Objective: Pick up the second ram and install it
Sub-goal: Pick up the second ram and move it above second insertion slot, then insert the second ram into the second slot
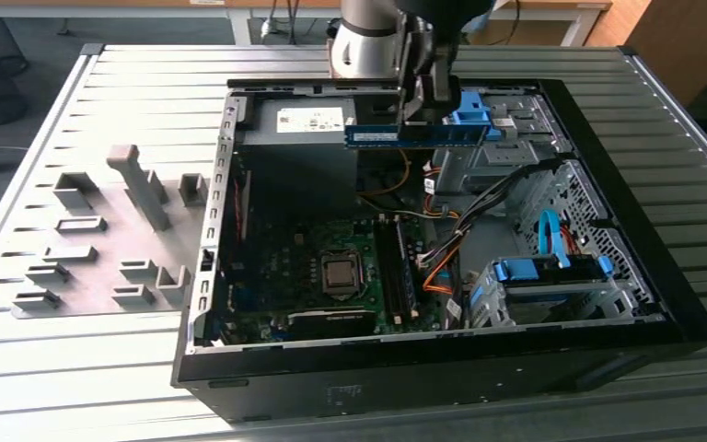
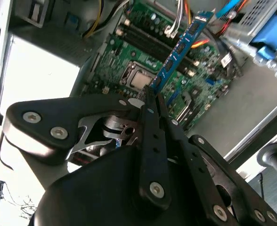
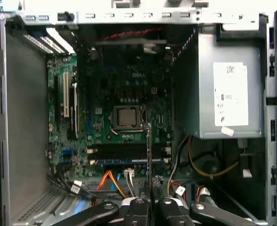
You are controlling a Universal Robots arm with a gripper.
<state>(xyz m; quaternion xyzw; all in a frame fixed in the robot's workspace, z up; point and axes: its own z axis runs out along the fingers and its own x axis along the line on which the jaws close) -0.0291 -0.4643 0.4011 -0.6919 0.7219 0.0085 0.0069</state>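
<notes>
Black gripper links fill the near part of the second wrist view, and the fingers are drawn in narrow, pinched flat against both faces of the second ram. Its blue-green board with a row of dark chips runs out from the fingertips over the motherboard. In the first wrist view the gripper holds the second ram edge-on, so it shows as a thin upright line crossing the long black slots just near the processor socket. One of those slots carries a blue-green strip along its length. In the exterior view the gripper hangs over the far part of the open computer case, and the second ram is level in the air beneath it, its length running from the exterior view's left to right, well above the motherboard and apart from the slots. It sits just beside the grey power supply at the far wall. Orange cables run between the slots and the blue drive caddy on the exterior view's right. Grey fixture blocks stand on the slatted table to the exterior view's left of the case.
</notes>
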